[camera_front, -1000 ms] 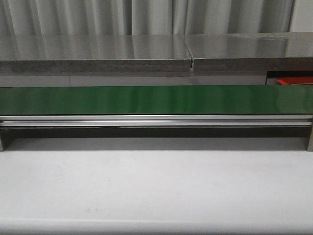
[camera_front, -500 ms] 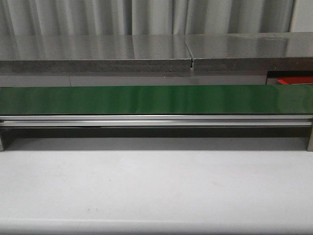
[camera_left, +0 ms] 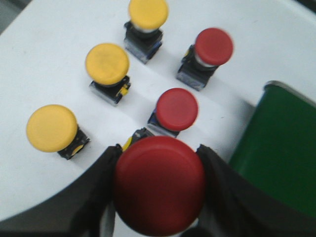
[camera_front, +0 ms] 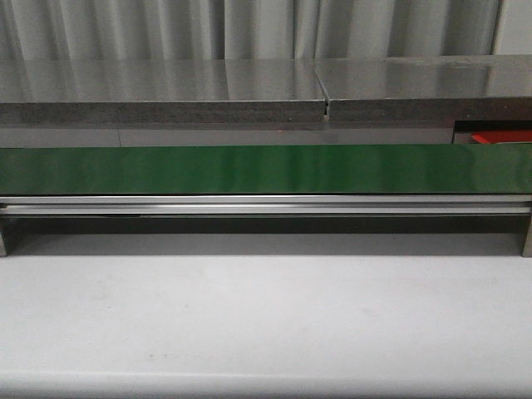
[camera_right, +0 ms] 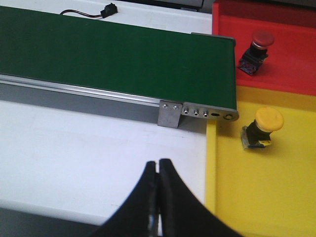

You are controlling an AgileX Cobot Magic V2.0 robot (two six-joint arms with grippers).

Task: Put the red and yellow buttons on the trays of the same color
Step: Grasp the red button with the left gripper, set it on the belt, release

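Observation:
In the left wrist view my left gripper (camera_left: pixel 159 150) is shut on a red button (camera_left: pixel 159 183), held above the white table. Below it stand two more red buttons (camera_left: pixel 176 109) (camera_left: pixel 213 47) and three yellow buttons (camera_left: pixel 51 128) (camera_left: pixel 106 63) (camera_left: pixel 147 13). In the right wrist view my right gripper (camera_right: pixel 158 163) is shut with nothing in it, over the white table beside the yellow tray (camera_right: pixel 261 197). A yellow button (camera_right: pixel 266 121) stands in that tray, and a red button (camera_right: pixel 261 38) stands in the red tray (camera_right: pixel 286 69). Neither gripper shows in the front view.
The green conveyor belt (camera_front: pixel 266 169) crosses the front view, with an aluminium rail below it and a grey shelf (camera_front: pixel 249 91) behind. The belt's end (camera_right: pixel 217 74) reaches the trays. A green belt end (camera_left: pixel 281 148) lies beside the loose buttons. A small black part with a cable (camera_right: pixel 108 9) lies beyond the belt.

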